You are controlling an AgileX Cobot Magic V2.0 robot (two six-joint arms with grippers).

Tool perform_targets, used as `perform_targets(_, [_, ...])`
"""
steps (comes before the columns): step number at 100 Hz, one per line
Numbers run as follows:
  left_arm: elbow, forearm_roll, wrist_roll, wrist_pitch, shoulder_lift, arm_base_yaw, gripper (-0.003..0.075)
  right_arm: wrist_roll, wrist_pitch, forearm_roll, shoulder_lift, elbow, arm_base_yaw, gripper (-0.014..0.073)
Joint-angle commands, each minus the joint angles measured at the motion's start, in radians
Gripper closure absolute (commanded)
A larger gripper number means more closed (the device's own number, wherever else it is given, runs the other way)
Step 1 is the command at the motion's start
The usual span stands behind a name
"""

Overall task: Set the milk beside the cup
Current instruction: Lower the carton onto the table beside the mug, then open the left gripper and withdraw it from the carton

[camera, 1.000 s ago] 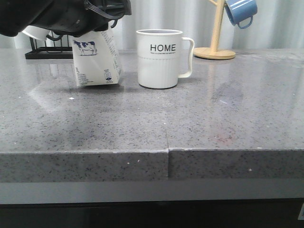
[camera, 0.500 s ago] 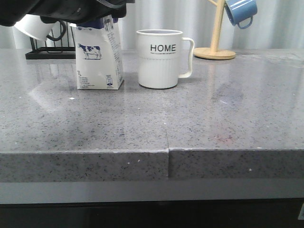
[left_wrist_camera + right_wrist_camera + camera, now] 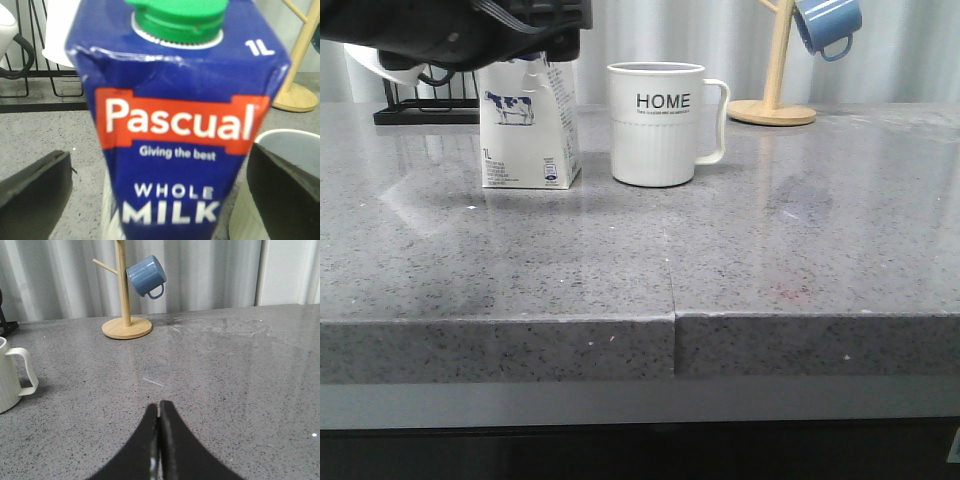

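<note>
Milk (image 3: 530, 125) stands upright on the grey counter (image 3: 670, 260), just left of the cup (image 3: 656, 123) with a narrow gap between them — the mug's handle points away to the right. The left gripper (image 3: 160, 190) sits over the carton's blue top, its jaws spread wide, one dark finger (image 3: 32, 187) clear of each side. Farther right, a wooden mug tree (image 3: 775, 70) carries a blue mug (image 3: 828, 25). The right gripper (image 3: 159, 440) hovers high over bare counter — its jaws pressed together, holding nothing.

The dark arm (image 3: 450, 35) hides the milk (image 3: 530, 125) top.
</note>
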Motion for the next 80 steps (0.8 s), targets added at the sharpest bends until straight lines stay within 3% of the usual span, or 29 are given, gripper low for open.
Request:
perform_targets(1, [0.011, 0.028, 0.002, -0.061, -0.087, -0.015, 0.0039, 0.000, -0.072, -0.012, 0.002, -0.025, -0.005, 0.0715])
perform_targets(38, [0.214, 0.154, -0.005, -0.051, -0.345, 0.040, 0.0050, 0.000, -0.072, -0.012, 0.002, -0.025, -0.005, 0.0715])
perform_targets(51, [0.263, 0.261, -0.083, 0.026, -0.437, 0.148, 0.0050, 0.000, -0.072, -0.012, 0.002, -0.025, -0.005, 0.0715])
perform_targets(80, [0.281, 0.592, -0.323, 0.379, -0.603, 0.480, 0.0050, 0.000, -0.072, -0.012, 0.002, -0.025, -0.005, 0.0715])
